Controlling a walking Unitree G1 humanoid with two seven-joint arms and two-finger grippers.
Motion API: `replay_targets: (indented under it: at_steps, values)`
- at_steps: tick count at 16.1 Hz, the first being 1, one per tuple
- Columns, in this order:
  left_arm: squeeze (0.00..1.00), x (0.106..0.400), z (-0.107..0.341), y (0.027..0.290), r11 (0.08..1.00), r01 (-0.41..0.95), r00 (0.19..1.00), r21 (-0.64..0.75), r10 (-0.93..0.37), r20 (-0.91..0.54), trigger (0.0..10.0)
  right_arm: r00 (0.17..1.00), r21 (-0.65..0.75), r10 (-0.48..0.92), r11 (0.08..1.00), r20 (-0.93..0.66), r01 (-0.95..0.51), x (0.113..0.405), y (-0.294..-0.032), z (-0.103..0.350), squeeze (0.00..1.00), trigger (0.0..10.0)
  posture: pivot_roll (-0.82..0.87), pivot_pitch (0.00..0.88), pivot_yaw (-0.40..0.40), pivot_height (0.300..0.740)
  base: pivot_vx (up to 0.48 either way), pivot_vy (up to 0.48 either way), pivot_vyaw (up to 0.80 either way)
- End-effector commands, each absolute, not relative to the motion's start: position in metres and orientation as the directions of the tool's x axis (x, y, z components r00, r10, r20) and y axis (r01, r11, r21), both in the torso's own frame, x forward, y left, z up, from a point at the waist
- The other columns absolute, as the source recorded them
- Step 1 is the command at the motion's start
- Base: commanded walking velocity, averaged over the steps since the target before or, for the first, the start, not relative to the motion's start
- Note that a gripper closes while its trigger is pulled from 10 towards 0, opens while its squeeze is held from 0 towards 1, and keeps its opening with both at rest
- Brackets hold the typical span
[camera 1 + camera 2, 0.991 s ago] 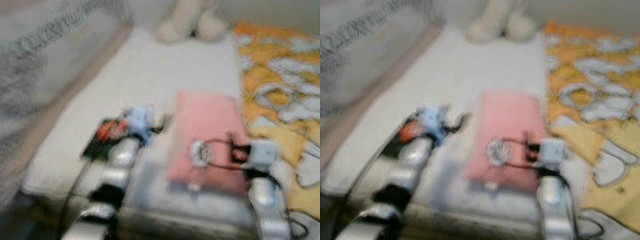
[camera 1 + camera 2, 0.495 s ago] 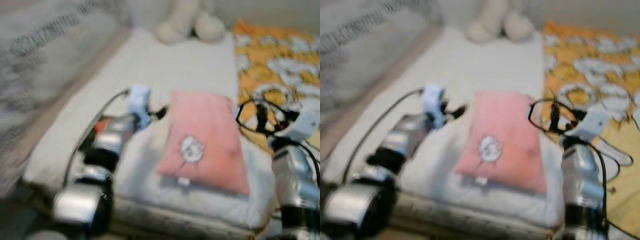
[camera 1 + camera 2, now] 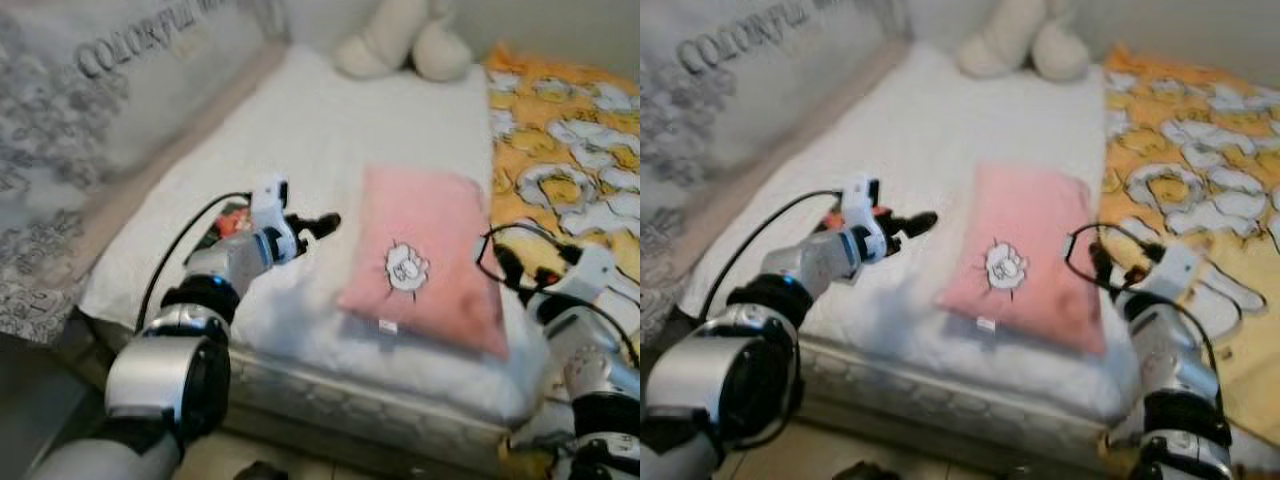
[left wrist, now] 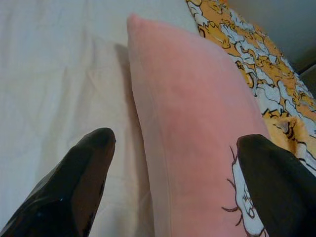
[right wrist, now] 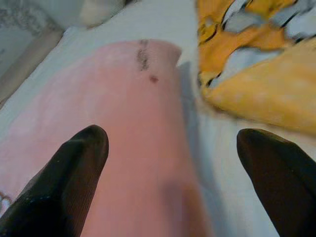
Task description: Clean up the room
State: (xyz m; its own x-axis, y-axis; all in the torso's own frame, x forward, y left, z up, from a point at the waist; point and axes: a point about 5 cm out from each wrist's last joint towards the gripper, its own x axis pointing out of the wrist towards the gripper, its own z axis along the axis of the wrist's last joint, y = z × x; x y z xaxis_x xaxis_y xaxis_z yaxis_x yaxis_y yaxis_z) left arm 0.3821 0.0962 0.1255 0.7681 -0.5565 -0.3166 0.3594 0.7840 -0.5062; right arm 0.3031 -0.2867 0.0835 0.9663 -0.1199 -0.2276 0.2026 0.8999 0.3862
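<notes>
Pillow (image 3: 425, 262), pink with a small white sheep figure on it, lies flat on the white mattress (image 3: 340, 130) of the bed, its far side close to the orange patterned blanket (image 3: 560, 140). Left gripper (image 4: 173, 182) hovers just beside the near-left edge of the pillow with its fingers spread wide, holding nothing. Right gripper (image 5: 168, 182) sits at the opposite, blanket-side edge, likewise spread and empty, with the pillow between its fingertips in the wrist view. A cream plush toy (image 3: 405, 45) rests at the head of the bed, well apart from both arms. A small dark item with red print (image 3: 228, 222) lies on the mattress under the left forearm; what it is cannot be made out. Judged risk: if both grippers close on the soft pillow unevenly, one side may slip free and the pillow may sag or drop off the bed edge. The right gripper may also pinch the blanket together with the pillow, dragging it along.
</notes>
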Motion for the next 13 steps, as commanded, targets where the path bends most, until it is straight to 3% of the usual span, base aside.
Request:
replay_targets:
  at_steps: [1, 3, 4, 5, 7, 9, 10, 13]
  values:
    - [0.00, 0.387, 0.138, 0.084, 0.780, 0.402, 0.768, -0.479, -0.572, -0.288, 10.0, 0.971, 0.363, -0.158, 0.907, -0.180, 0.214, 0.307, -0.294, 0.094, 0.00, 10.0, -0.05, 0.088, 0.049, 0.740, 0.000, 0.000, 0.00]
    - [0.00, 0.386, 0.138, 0.072, 0.786, 0.446, 0.755, -0.429, -0.587, -0.292, 10.0, 0.968, 0.279, -0.230, 0.928, -0.098, 0.249, 0.307, -0.304, 0.107, 0.00, 10.0, -0.06, 0.099, 0.055, 0.740, 0.000, 0.000, 0.00]
    - [0.00, 0.389, 0.141, 0.079, 0.850, 0.475, 0.801, -0.230, -0.525, -0.287, 10.0, 0.958, 0.133, -0.288, 0.949, -0.003, 0.286, 0.299, -0.309, 0.122, 0.00, 10.0, -0.09, 0.081, 0.060, 0.740, 0.000, 0.000, 0.00]
    - [0.00, 0.391, 0.149, 0.093, 0.883, 0.469, 0.866, -0.032, -0.466, -0.182, 10.0, 0.946, -0.004, -0.303, 0.952, 0.116, 0.305, 0.280, -0.300, 0.138, 0.00, 10.0, -0.11, 0.064, 0.064, 0.740, 0.000, 0.000, 0.00]
    - [0.00, 0.375, 0.150, 0.110, 0.879, 0.476, 0.879, 0.024, -0.476, -0.010, 10.0, 0.947, -0.119, -0.262, 0.951, 0.185, 0.286, 0.242, -0.269, 0.136, 0.00, 10.0, -0.11, 0.018, 0.065, 0.740, 0.000, 0.000, 0.00]
    - [0.00, 0.351, 0.144, 0.131, 0.918, 0.394, 0.918, -0.034, -0.392, 0.065, 10.0, 0.937, -0.113, -0.301, 0.940, 0.178, 0.323, 0.207, -0.246, 0.123, 0.00, 10.0, -0.08, 0.000, 0.067, 0.740, 0.000, 0.000, 0.00]
    - [0.00, 0.334, 0.138, 0.131, 0.922, 0.387, 0.917, 0.015, -0.387, 0.098, 10.0, 0.933, -0.095, -0.331, 0.933, 0.142, 0.346, 0.194, -0.233, 0.108, 0.00, 10.0, -0.06, 0.000, 0.055, 0.740, 0.000, 0.000, 0.00]
    - [0.00, 0.329, 0.127, 0.124, 0.914, 0.406, 0.910, 0.018, -0.406, 0.086, 10.0, 0.939, -0.098, -0.333, 0.935, 0.081, 0.340, 0.196, -0.223, 0.093, 0.00, 10.0, -0.04, 0.000, 0.052, 0.740, 0.000, -0.292, 0.00]
